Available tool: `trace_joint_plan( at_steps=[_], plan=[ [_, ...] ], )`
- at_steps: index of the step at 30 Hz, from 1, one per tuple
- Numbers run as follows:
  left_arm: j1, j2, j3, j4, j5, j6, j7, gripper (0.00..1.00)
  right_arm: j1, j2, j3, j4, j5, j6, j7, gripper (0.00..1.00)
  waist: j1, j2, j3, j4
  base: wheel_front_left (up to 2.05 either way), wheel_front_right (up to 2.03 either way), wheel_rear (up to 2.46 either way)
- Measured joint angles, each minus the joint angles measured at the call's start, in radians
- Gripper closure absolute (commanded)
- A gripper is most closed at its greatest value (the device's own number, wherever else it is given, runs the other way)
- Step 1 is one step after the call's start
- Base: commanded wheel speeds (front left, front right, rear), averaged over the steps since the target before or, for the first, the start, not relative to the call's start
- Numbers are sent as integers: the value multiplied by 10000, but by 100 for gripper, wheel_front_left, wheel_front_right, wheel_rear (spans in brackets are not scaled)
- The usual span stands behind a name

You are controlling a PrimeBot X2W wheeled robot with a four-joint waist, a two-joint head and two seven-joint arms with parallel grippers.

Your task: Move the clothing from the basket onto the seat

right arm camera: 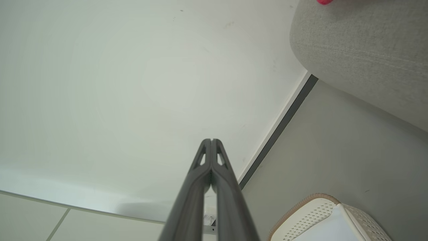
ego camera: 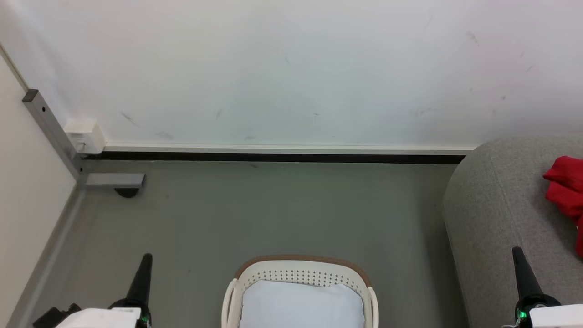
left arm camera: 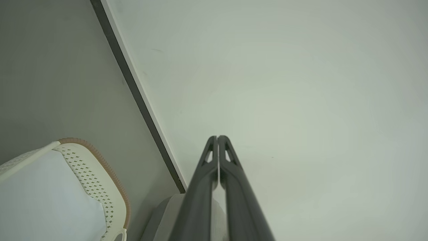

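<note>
Red clothing [ego camera: 565, 189] lay on the grey seat [ego camera: 496, 214], ahead of your right gripper [ego camera: 516, 251] and to its outer side. The basket [ego camera: 300, 273] stood on the floor between your right gripper and left gripper [ego camera: 146, 258], with a pale pad [ego camera: 300, 305] inside. You had both pairs of fingers pressed together, gripping nothing.
</note>
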Motion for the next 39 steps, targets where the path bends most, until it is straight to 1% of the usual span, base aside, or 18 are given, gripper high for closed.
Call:
trace_joint_plan(
  at_steps=[29, 36, 39],
  plan=[
    [-218, -194, 407, 84, -1847, -343, 594, 100, -289, 81, -397, 144, 1918, 0, 610, 100, 0, 0, 98, 99, 0, 0, 0],
    [-267, -230, 499, 100, -2180, -405, 692, 100, -308, 100, -493, 182, 2368, -2, 732, 100, 0, 0, 122, 123, 0, 0, 0],
    [-273, -232, 504, 100, -2199, -424, 698, 100, -312, 102, -504, 186, 2393, -2, 732, 100, 0, 1, 123, 124, 0, 0, 0]
  ],
)
